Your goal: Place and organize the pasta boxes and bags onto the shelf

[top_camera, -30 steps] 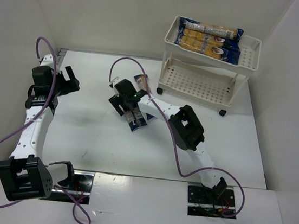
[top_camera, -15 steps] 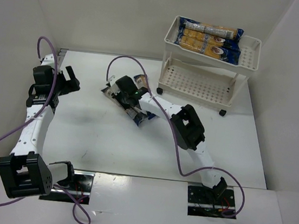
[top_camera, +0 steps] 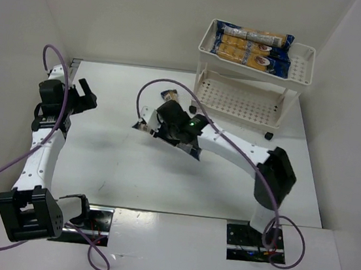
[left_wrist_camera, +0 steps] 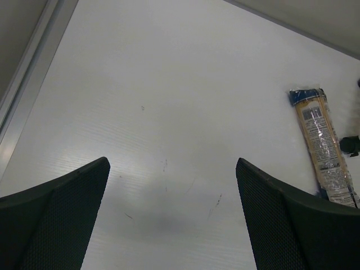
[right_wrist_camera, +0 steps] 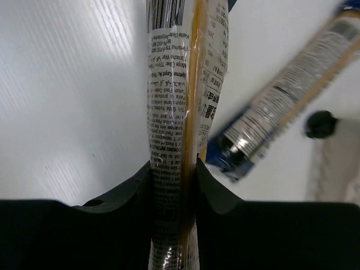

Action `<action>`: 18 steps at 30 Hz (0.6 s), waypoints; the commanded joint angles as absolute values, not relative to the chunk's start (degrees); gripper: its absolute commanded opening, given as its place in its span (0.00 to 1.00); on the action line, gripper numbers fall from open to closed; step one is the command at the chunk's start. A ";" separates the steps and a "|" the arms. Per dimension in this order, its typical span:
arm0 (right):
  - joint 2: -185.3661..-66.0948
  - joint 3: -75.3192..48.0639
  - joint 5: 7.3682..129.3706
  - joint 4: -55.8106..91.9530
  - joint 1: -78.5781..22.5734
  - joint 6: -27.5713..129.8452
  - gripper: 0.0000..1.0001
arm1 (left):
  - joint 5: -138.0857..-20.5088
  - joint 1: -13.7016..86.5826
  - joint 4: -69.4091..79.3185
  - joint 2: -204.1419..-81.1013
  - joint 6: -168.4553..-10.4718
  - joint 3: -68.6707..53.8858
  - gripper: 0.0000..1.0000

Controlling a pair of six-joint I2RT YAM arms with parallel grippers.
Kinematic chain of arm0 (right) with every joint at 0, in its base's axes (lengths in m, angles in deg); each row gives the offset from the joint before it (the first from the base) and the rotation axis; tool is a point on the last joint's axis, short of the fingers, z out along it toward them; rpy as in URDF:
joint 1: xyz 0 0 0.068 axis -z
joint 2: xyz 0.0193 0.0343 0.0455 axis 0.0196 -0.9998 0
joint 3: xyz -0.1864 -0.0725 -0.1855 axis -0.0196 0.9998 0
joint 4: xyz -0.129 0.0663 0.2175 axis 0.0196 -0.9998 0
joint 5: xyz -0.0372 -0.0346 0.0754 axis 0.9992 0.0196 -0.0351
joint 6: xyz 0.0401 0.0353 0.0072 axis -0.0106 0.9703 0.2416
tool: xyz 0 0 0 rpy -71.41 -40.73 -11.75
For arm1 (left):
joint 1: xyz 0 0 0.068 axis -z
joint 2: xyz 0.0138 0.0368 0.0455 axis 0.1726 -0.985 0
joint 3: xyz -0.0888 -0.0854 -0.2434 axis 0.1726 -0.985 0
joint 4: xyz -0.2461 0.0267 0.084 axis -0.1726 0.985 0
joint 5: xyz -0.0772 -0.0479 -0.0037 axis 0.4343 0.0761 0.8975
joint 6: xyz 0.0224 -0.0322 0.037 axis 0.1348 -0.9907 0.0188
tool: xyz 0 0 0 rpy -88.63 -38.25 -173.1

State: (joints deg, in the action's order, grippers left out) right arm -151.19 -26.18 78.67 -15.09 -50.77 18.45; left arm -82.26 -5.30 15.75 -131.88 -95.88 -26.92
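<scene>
Right gripper [right_wrist_camera: 173, 169] clamped edge-on on pasta bag [right_wrist_camera: 175, 84]; long length ahead of fingers could droop, slip, snag shelf [top_camera: 237, 101] rim, I reckon. Left gripper [left_wrist_camera: 171, 169] spread, empty.

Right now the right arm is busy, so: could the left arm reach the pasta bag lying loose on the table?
Probably yes. The left gripper is open and only bare table lies between it and the loose bag, though the right gripper, shut on a second bag, sits close beside it.
</scene>
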 commanded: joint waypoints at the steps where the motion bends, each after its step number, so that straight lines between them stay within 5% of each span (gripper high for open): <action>1: -136.80 -21.86 88.54 -8.68 -51.43 9.11 0.00 | -80.53 -5.53 12.68 -129.97 -97.31 -27.27 1.00; 7: -121.83 1.43 99.48 12.50 -44.52 -11.91 0.00 | -80.53 -5.53 12.68 -129.97 -97.31 -27.27 1.00; 18: -127.08 2.26 89.03 30.44 -20.78 -29.15 0.00 | -80.53 -5.53 13.21 -130.50 -97.31 -26.12 1.00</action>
State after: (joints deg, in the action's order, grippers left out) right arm -125.44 7.64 92.26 14.24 -22.40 -21.74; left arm -81.41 -5.30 15.57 -131.25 -96.23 -26.96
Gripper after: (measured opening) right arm 0.339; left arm 1.001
